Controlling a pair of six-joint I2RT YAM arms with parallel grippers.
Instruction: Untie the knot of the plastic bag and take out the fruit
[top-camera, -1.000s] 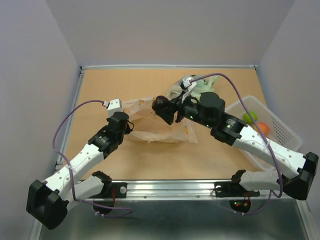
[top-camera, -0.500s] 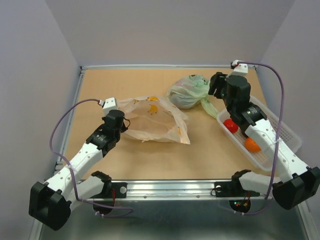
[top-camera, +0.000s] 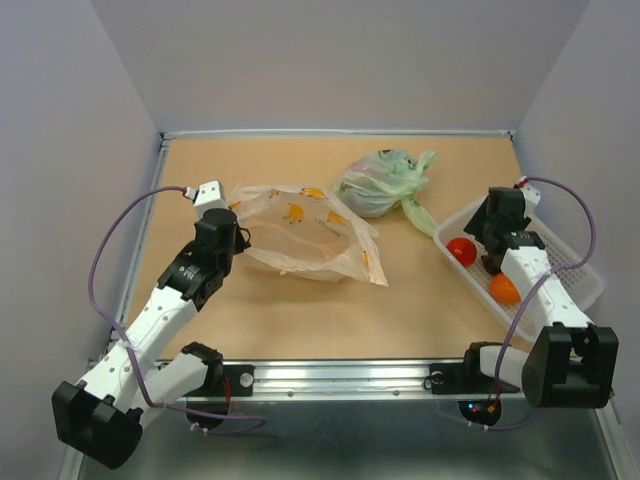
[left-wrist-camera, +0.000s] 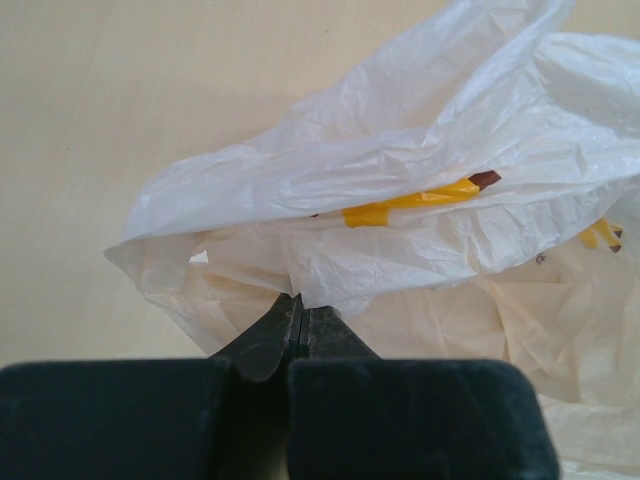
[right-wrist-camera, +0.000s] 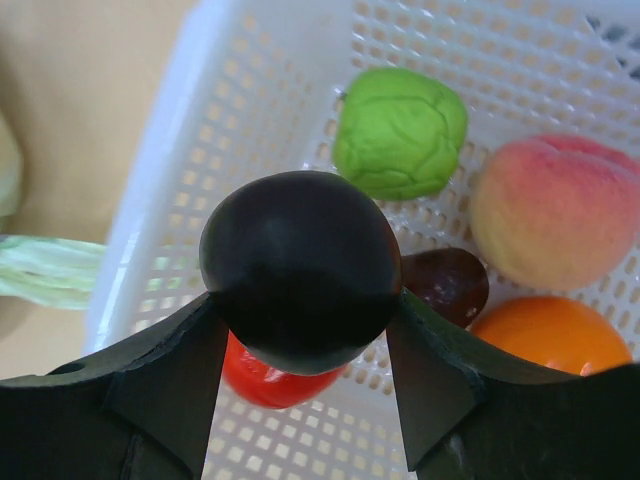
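We see the plastic bag (top-camera: 305, 240), crinkly translucent peach with orange marks, slack on the table (top-camera: 300, 310), centre-left | left gripper (left-wrist-camera: 298, 305) pinched together on its edge | we cannot make out the knot among the folds | right gripper (right-wrist-camera: 303, 300) clamped on a dark round fruit (right-wrist-camera: 300, 250) above the white basket (right-wrist-camera: 190, 130)

Plastic bag (top-camera: 305, 240): on the desk (top-camera: 420, 300), centre-left of the top view.
Second bag (top-camera: 378, 183): upper centre, behind and right of the plastic bag, near it.
Basket (top-camera: 572, 258): at the desk's right edge, right of both bags.
Left jaws: at the plastic bag's left edge, a fold between them.
Right jaws: over the basket, around a round fruit (right-wrist-camera: 300, 270).
Peach (right-wrist-camera: 555, 210): in the basket, with other fruit.
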